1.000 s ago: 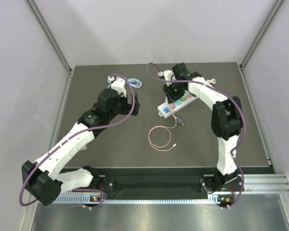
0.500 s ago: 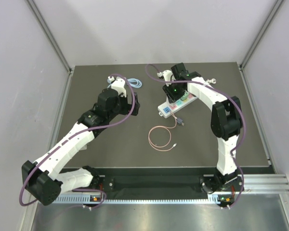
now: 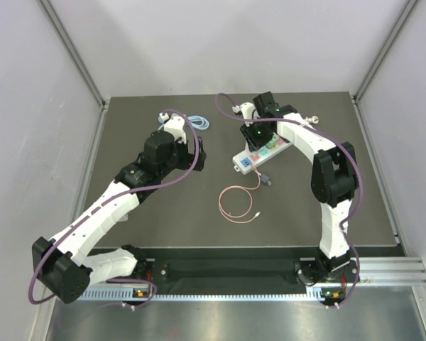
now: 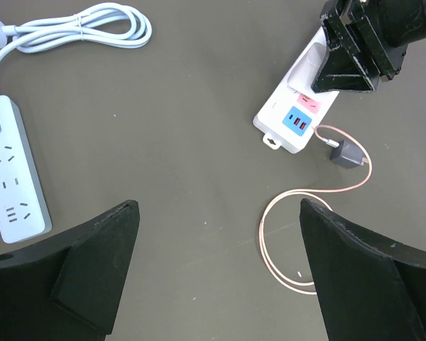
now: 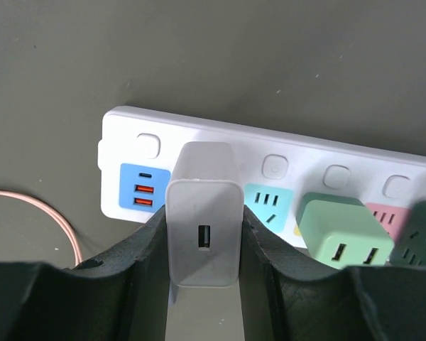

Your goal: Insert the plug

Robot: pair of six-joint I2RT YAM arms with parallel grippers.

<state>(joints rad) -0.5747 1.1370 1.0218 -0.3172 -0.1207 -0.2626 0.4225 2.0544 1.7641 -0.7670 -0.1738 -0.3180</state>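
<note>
Nearest, a pink cable (image 3: pixel 236 204) lies coiled. Beyond it the right gripper (image 5: pixel 203 245) pinches the white charger (image 5: pixel 203 206) over the power strip (image 5: pixel 234 138), just beside its blue USB block (image 5: pixel 145 188). I'd judge this the insertion step, needing a straight push down. To the left, the left gripper (image 4: pixel 216 266) hangs spread and empty.

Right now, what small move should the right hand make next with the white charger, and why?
Probably push the white charger straight into the power strip. The right hand grips it on both sides, over the strip between the blue USB block and the teal socket; whether it is fully seated cannot be told.
</note>
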